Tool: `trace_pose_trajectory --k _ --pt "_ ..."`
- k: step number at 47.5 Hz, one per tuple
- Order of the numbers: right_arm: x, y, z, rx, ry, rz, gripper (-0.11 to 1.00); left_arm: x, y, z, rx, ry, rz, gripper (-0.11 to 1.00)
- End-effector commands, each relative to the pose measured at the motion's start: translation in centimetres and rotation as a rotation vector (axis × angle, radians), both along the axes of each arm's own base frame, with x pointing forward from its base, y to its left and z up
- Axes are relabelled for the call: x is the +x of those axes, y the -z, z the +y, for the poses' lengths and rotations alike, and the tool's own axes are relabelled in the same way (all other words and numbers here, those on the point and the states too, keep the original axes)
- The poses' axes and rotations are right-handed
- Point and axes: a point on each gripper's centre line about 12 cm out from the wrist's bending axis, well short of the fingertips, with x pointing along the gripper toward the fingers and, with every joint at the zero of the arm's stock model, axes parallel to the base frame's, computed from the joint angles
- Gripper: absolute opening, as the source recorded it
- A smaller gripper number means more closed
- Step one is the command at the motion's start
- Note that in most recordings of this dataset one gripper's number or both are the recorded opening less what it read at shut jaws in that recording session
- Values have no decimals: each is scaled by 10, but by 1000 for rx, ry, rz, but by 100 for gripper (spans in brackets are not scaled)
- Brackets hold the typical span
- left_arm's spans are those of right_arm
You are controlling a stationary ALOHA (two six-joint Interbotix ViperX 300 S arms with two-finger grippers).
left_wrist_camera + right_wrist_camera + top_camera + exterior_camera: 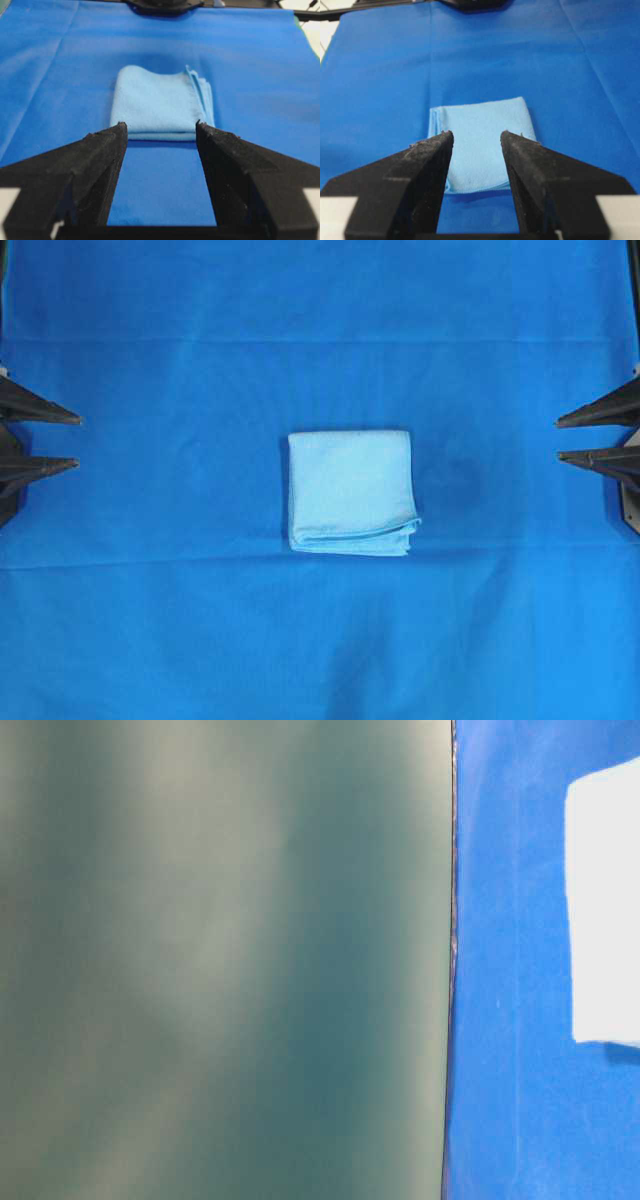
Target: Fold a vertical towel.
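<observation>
The light sky-blue towel (352,492) lies folded into a small layered square in the middle of the table, with stacked edges along its near side. It also shows in the left wrist view (159,101), the right wrist view (482,142) and, washed out, at the right edge of the table-level view (605,900). My left gripper (78,443) is open and empty at the far left, well away from the towel; it shows in its own view (161,129) too. My right gripper (560,439) is open and empty at the far right, and shows in its own view (477,136).
The darker royal-blue table cloth (320,640) covers the whole table, with faint creases. A blurred grey-green surface (220,960) fills the left of the table-level view. The opposite arm's base shows at the top of each wrist view (162,5) (470,4).
</observation>
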Motion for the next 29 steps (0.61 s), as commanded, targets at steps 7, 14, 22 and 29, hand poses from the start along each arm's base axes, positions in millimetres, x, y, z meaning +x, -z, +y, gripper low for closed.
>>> trace_pose_trajectory --k 7,14,22,29 --pt "2 -5 0 5 1 -14 50 1 -4 0 -1 -3 -6 55" --pt "2 -5 0 3 -1 -12 50 1 -4 0 -5 -3 -2 55" --pt "2 -5 0 6 1 -14 50 1 -4 0 -5 -3 -2 55" --pt "2 -5 0 5 1 -14 50 1 -4 0 -5 -3 -2 55"
